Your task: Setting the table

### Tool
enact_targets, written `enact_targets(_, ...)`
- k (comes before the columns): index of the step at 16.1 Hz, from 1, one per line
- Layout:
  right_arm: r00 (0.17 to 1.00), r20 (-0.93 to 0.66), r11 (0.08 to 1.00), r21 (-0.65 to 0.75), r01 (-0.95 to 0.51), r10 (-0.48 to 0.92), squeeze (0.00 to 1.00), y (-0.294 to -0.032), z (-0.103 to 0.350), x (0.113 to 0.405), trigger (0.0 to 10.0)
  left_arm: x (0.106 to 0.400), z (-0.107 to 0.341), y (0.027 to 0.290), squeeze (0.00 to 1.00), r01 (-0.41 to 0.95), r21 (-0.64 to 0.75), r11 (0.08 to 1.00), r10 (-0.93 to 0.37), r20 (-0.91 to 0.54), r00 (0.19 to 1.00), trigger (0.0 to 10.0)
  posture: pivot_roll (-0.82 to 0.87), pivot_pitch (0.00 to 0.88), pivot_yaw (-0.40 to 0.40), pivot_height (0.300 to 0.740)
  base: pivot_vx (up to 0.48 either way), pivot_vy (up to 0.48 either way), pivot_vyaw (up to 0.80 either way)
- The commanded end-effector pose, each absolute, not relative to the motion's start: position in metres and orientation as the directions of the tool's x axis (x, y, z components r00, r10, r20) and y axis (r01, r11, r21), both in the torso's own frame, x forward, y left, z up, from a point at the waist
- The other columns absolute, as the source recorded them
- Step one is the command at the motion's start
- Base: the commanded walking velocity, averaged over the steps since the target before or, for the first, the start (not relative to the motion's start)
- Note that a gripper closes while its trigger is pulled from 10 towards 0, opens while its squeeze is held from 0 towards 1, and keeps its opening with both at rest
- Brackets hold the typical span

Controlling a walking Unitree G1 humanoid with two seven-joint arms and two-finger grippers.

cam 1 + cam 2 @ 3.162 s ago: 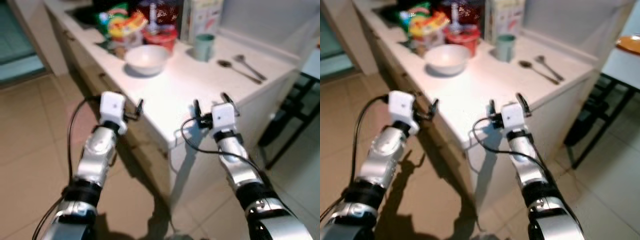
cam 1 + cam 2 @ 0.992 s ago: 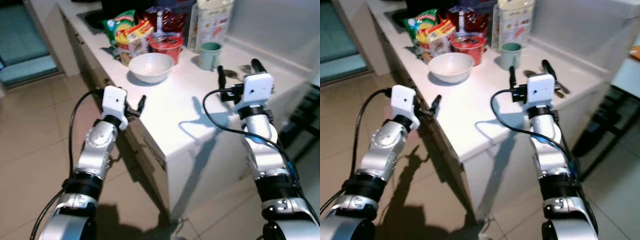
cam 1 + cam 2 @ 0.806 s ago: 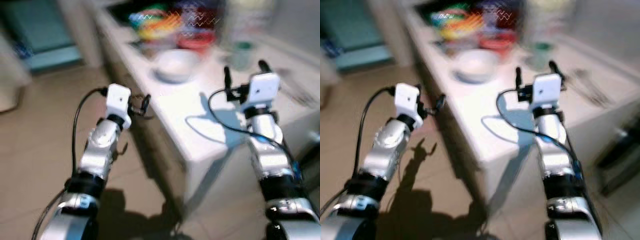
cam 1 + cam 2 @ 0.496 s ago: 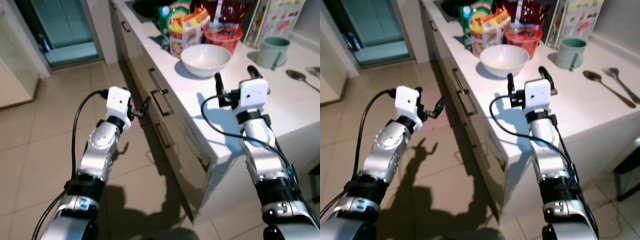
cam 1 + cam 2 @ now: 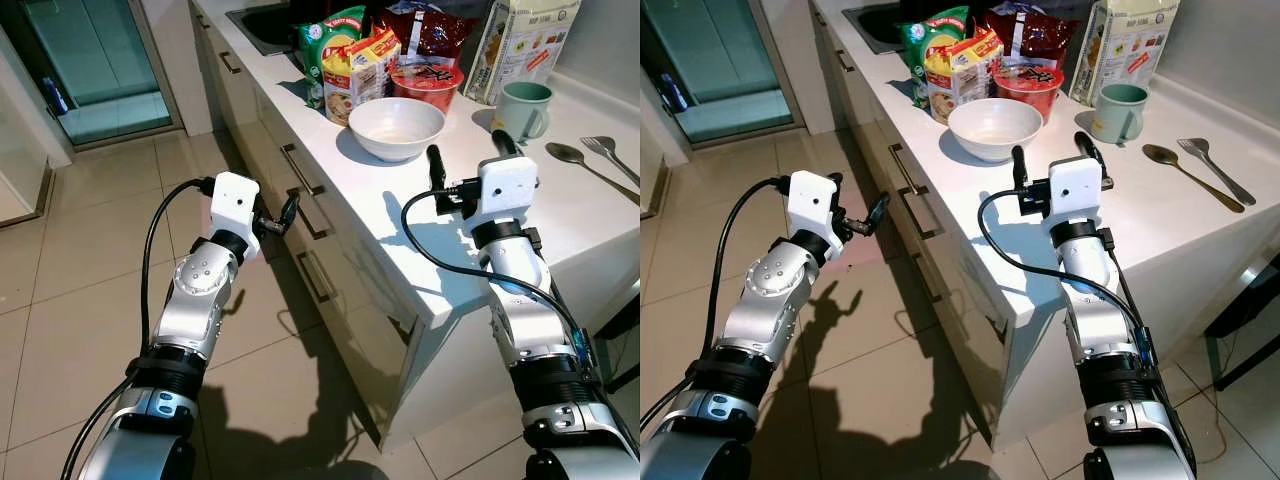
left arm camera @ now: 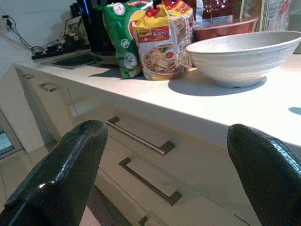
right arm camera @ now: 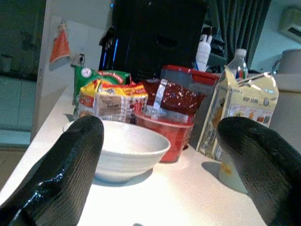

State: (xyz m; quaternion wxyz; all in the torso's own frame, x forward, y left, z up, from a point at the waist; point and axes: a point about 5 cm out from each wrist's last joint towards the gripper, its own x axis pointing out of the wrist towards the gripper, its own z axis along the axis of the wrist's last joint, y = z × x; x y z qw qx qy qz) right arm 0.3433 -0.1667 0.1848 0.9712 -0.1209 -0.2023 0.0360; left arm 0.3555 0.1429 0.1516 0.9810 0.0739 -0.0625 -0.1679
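The fork (image 5: 612,152) is cut off by the left eye view's edge. The mug (image 7: 230,172) is partly covered by a black finger (image 7: 263,162) in the right wrist view. The red cup (image 5: 1029,83) is half hidden behind the white bowl (image 5: 994,128). Lettering on the carton (image 5: 1124,42) is perhaps too small to be read.

We see a white bowl (image 5: 994,128) on the white counter (image 5: 1140,225), with a green mug (image 5: 1116,112), spoon (image 5: 1181,174) and fork (image 5: 1214,170) beyond. The right gripper (image 5: 1050,153), fingers apart, hovers just short of the bowl; the left gripper (image 5: 866,215) hangs off the counter beside the drawers (image 5: 910,205).
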Motion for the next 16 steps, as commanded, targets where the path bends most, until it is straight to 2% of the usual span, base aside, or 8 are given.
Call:
enact_targets(1, 0.920, 0.370, 0.970, -0.240, -0.040, 0.130, 0.00, -0.163, 0.182, 0.343, 10.0, 0.358, 0.156, 0.142, 0.00, 0.336, 0.190, 0.923, -0.357, 0.090, 0.930, 10.0, -0.06, 0.011, 0.093, 0.740, 0.262, 0.401, 0.00)
enact_targets(2, 0.922, 0.361, 0.969, -0.241, -0.052, 0.139, 0.00, -0.162, 0.181, 0.343, 10.0, 0.358, 0.155, 0.142, 0.00, 0.340, 0.187, 0.922, -0.360, 0.086, 0.929, 10.0, -0.06, 0.007, 0.093, 0.740, 0.270, 0.398, 0.00)
enact_targets(9, 0.933, 0.333, 0.967, -0.247, -0.053, 0.136, 0.00, -0.166, 0.175, 0.344, 10.0, 0.356, 0.154, 0.132, 0.00, 0.394, 0.146, 0.907, -0.409, 0.089, 0.908, 10.0, -0.06, 0.000, 0.090, 0.740, 0.000, 0.471, -0.80)
enact_targets(11, 0.934, 0.329, 0.966, -0.252, -0.054, 0.138, 0.00, -0.166, 0.174, 0.344, 10.0, 0.356, 0.155, 0.131, 0.00, 0.406, 0.166, 0.899, -0.424, 0.091, 0.901, 10.0, -0.07, 0.000, 0.092, 0.740, 0.412, 0.247, -0.80)
enact_targets(16, 0.938, 0.321, 0.966, -0.255, -0.049, 0.132, 0.00, -0.167, 0.170, 0.343, 10.0, 0.355, 0.155, 0.129, 0.00, 0.422, 0.158, 0.893, -0.439, 0.097, 0.893, 10.0, -0.07, 0.000, 0.097, 0.740, 0.478, 0.000, -0.79)
